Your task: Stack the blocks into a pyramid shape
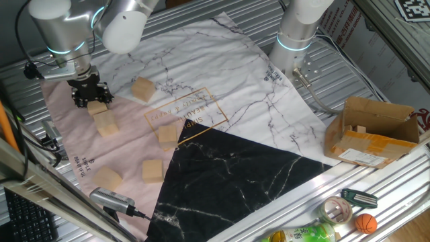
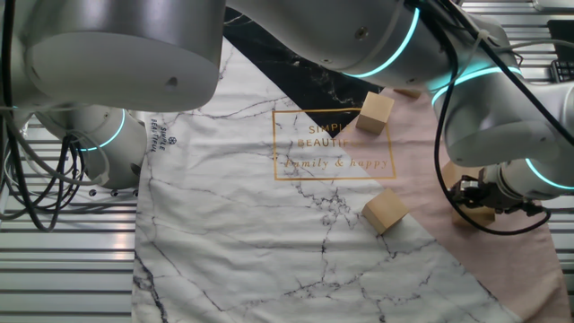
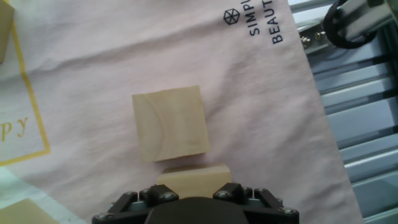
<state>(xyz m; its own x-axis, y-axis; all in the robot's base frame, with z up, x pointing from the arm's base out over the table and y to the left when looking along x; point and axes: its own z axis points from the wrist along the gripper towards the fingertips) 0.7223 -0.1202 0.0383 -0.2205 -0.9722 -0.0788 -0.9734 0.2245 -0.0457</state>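
My gripper (image 1: pixel 95 101) stands at the left of the pink cloth, shut on a wooden block (image 1: pixel 98 107) held low over the cloth. A second block (image 1: pixel 105 124) lies right in front of it. In the hand view the held block (image 3: pixel 193 175) sits between the jaws of the gripper (image 3: pixel 193 190), just short of the lying block (image 3: pixel 171 122), with a thin gap between them. Other blocks lie apart on the cloth: one (image 1: pixel 142 89) at the back, one (image 1: pixel 166 136) in the middle, and two (image 1: pixel 152 171) (image 1: pixel 107 178) near the front. The other fixed view shows two loose blocks (image 2: pixel 375 113) (image 2: pixel 386 211).
A brown cardboard box (image 1: pixel 373 131) stands at the right on the metal table. A tape roll (image 1: pixel 336 210), a small orange ball (image 1: pixel 365 223) and a bottle (image 1: pixel 299 235) lie along the front right. A second arm's base (image 1: pixel 295 40) rises at the back. A camera (image 1: pixel 111 199) sits at the front left.
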